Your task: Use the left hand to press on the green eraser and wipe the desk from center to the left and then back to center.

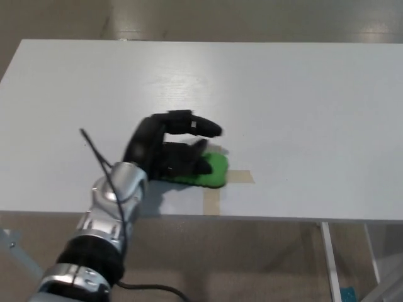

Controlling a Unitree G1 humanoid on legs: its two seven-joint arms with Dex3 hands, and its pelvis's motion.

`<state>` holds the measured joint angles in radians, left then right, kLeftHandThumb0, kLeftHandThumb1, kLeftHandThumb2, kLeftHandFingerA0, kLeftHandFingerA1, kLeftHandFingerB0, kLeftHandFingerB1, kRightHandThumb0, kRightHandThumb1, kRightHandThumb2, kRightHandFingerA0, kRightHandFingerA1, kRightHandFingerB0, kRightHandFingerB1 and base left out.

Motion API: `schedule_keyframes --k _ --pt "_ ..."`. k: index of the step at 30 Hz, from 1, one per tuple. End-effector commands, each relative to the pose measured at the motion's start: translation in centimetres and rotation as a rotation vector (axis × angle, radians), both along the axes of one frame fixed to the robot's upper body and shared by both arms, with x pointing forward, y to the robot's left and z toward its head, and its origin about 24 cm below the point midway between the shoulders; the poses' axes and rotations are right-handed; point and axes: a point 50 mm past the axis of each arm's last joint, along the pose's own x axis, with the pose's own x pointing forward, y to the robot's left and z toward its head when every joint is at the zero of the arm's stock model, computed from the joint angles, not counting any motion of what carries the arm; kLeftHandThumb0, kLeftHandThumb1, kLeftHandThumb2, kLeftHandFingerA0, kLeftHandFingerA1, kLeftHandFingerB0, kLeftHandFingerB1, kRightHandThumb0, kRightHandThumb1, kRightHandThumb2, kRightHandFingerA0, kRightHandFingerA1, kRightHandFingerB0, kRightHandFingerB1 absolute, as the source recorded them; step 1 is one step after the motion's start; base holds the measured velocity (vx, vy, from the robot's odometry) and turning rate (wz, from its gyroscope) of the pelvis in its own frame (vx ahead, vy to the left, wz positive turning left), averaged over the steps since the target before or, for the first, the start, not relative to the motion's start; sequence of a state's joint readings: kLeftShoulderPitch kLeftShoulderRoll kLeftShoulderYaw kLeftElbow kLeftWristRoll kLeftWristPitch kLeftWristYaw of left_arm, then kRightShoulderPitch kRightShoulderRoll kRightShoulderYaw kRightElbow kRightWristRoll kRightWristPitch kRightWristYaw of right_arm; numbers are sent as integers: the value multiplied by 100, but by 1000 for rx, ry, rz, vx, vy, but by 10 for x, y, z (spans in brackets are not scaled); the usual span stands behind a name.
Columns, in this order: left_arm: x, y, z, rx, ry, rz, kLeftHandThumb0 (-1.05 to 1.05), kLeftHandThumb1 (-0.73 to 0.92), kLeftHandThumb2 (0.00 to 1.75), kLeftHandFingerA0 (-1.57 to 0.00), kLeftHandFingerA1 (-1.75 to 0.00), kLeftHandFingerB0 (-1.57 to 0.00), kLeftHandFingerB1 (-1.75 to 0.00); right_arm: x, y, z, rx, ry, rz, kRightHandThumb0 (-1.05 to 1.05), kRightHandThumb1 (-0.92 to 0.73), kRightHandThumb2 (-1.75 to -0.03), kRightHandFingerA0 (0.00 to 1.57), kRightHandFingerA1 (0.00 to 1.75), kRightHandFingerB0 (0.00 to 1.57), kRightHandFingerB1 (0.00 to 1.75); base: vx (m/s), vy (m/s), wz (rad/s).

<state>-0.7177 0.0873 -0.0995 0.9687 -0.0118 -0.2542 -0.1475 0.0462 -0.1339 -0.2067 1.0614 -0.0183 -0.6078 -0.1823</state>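
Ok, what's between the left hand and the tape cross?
The green eraser, seen in the head view: the left hand presses on it, and it lies over the tape cross.

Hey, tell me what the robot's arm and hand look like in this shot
Only the left arm shows. The left hand is matte black with thick, rounded fingers. Behind it sits a shiny silver wrist segment, then a forearm banded in black and silver. A thin black cable runs along the wrist.
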Motion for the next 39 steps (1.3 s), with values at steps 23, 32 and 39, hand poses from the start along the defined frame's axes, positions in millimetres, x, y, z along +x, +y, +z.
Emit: schedule_keyframes --k 23,32,39 --pt "-11 -31 44 -86 -86 -199 -72 47 83 0 -11 -1 -30 -4 -2 0 6 2 11 -46 -78 -64 71 47 64 40 0 0 0" --pt "-27 -9 136 -181 -308 -395 -83 49 85 0 0 -1 -22 -7 -3 -2 1 21 6 -46 -78 -64 70 48 63 39 0 0 0" --pt "-80 21 203 -167 -586 -567 -87 53 88 -9 -5 -3 -18 -15 -4 -6 -18 70 22 -46 -77 -64 69 48 61 39 0 0 0"
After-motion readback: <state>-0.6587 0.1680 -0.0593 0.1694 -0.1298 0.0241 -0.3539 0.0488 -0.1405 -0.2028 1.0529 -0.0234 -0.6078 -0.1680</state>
